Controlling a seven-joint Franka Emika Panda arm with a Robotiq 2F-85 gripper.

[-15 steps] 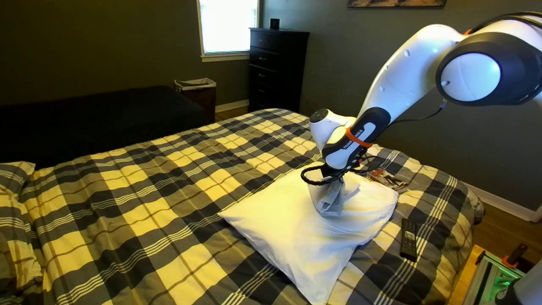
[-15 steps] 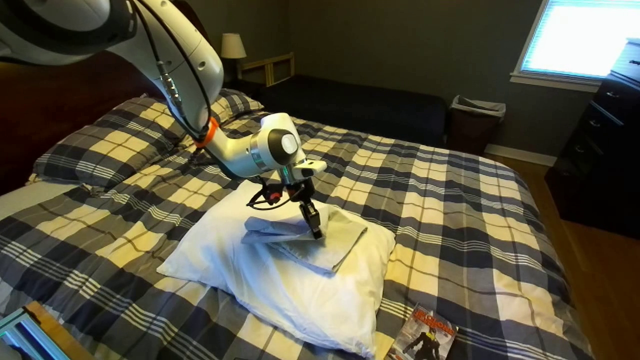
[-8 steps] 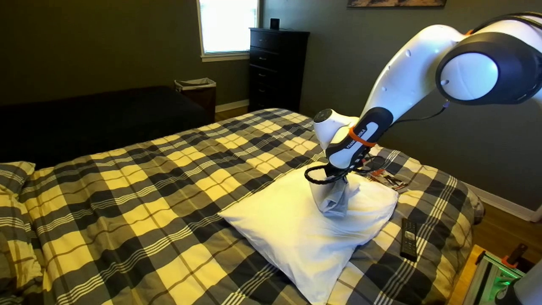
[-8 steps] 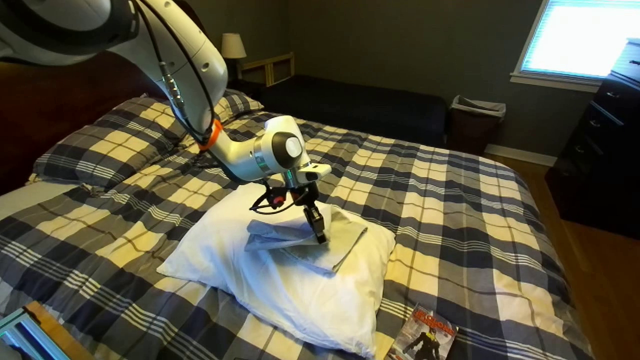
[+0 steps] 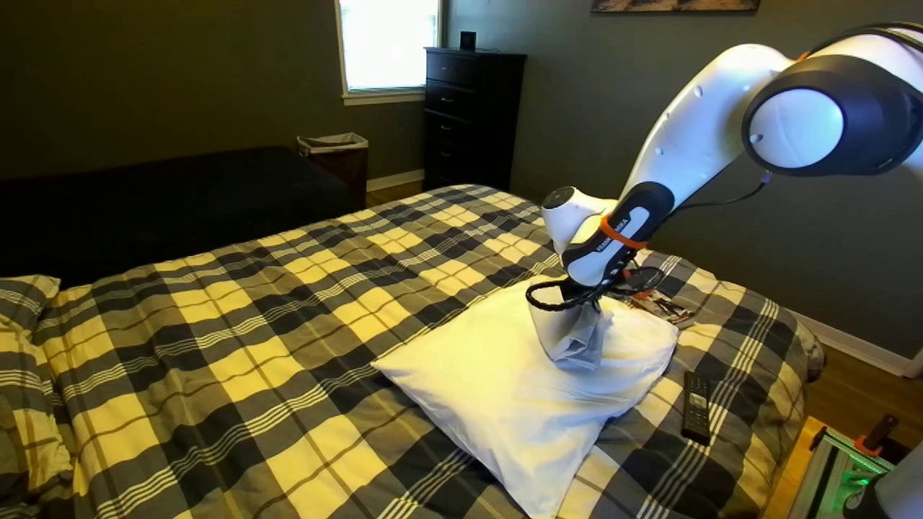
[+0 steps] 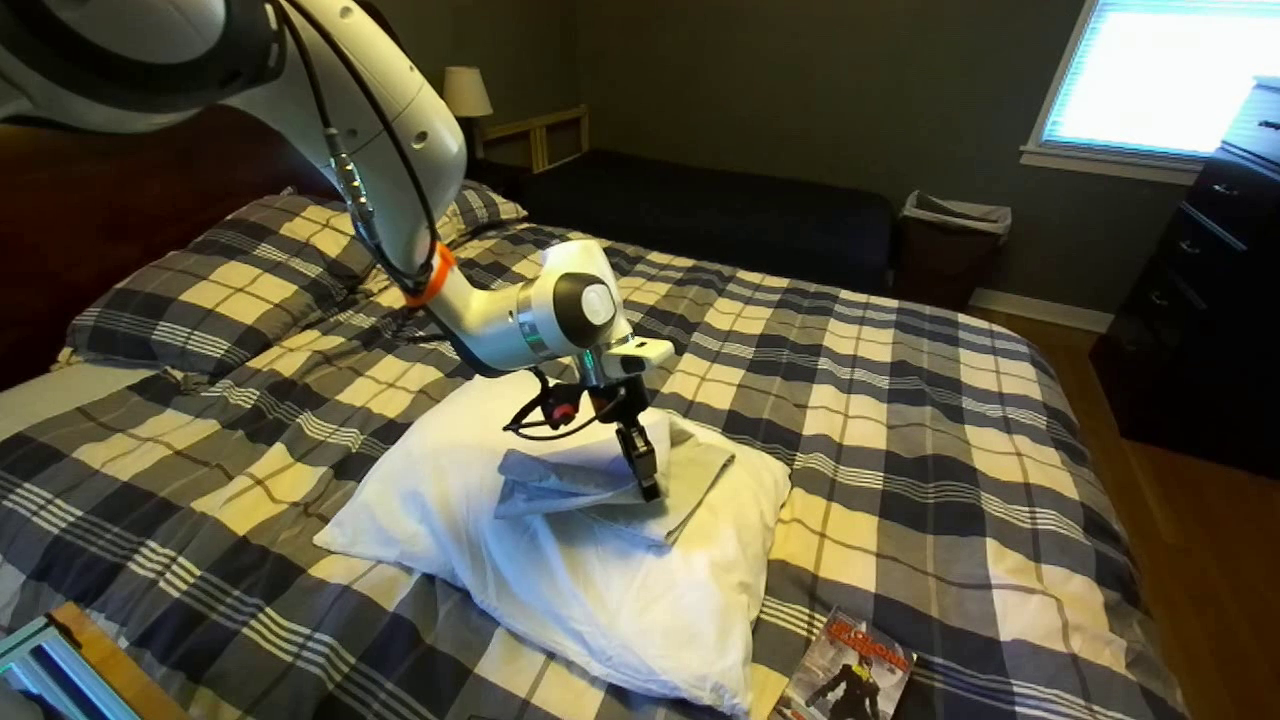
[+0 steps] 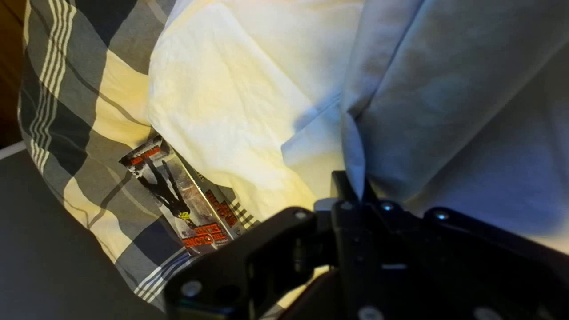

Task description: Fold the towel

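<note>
Mostly dim, the rectangular window (image 5: 390, 45) glaring white.
Past the far edge of the yellow-and-gray plaid bedspread (image 5: 216, 346), the black bed (image 5: 173, 205) lies in shadow; in the wrist view, the white cloth pillow (image 7: 209, 89) glows yellowish along its left edge, the blue-gray cloth towel (image 7: 444, 111) duller.

We count one arm (image 5: 689, 130), one gripper (image 7: 355, 189), one towel (image 6: 560, 487). White pillow (image 6: 600, 625): one. Plaid pillows (image 6: 215, 285): at least two; they overlap, so we cannot fix the figure. One plaid bed (image 6: 900, 400) plus one dark bed (image 6: 700, 215), two in all. Loose: we tally one remote (image 5: 696, 411), one book (image 6: 855, 670), one black box (image 5: 468, 40). Standing: one dresser (image 5: 476, 115), one bin (image 6: 945, 262), one lamp (image 6: 466, 92), one stand (image 6: 125, 668). Higher up: we log one window (image 5: 389, 47), one picture (image 5: 674, 4). The book and towel turn up in all three views; window, arm, dresser and bin in both exterior views; we enter each once.
</note>
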